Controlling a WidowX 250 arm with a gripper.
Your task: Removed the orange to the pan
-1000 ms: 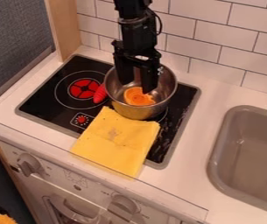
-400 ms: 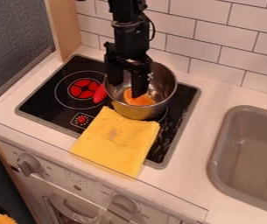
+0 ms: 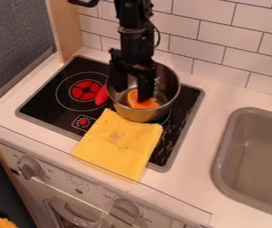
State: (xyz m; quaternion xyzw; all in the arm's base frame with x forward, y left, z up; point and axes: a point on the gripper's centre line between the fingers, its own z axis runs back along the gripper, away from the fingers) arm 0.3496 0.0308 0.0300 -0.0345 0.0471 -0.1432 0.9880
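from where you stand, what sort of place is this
Looks like a toy kitchen: a stovetop with painted red burner markings, a grey sink set into the counter, and a white tiled wall behind.

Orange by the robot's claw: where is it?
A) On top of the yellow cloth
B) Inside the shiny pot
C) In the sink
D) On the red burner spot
B, because the orange sits down inside the shiny pot, with the pot's walls around it and the open claw reaching in from above.
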